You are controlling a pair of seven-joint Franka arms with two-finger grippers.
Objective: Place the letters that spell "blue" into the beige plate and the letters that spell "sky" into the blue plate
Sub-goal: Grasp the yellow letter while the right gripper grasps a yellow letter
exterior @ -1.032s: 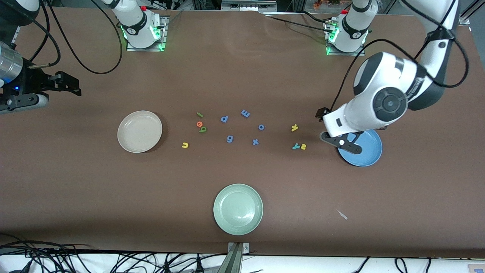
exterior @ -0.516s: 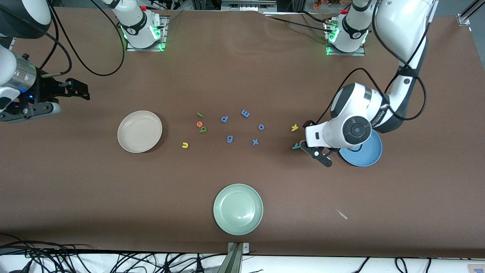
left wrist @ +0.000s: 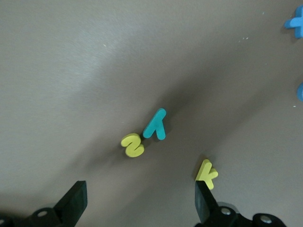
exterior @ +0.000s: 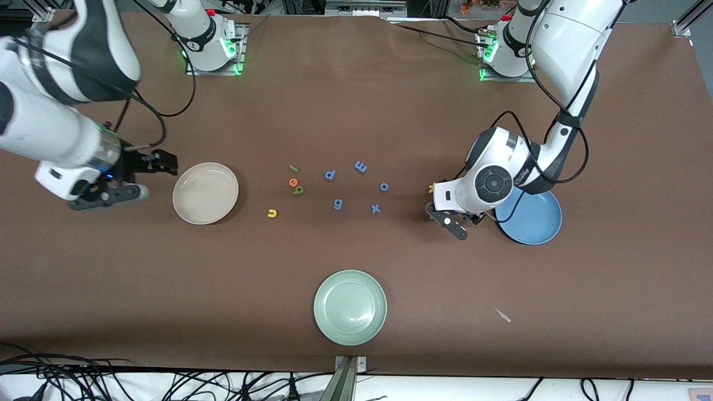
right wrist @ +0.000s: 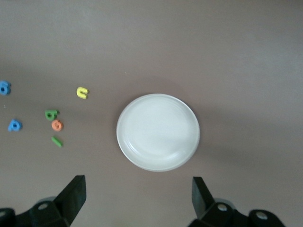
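All three plates empty. My left gripper (left wrist: 137, 201), jaws released, over the "s" (left wrist: 132, 145) and "y" (left wrist: 155, 125); next: descend, pinch one. Right gripper (right wrist: 135, 198), jaws released, moves in at the beige plate's (exterior: 205, 193) 9 o'clock.

A round cream-beige plate (exterior: 205, 193), a round medium-blue plate (exterior: 532, 220) and a pale green plate (exterior: 350, 307) sit on the plain brown table (exterior: 356, 111); the foam "y" (left wrist: 155, 125) is teal.
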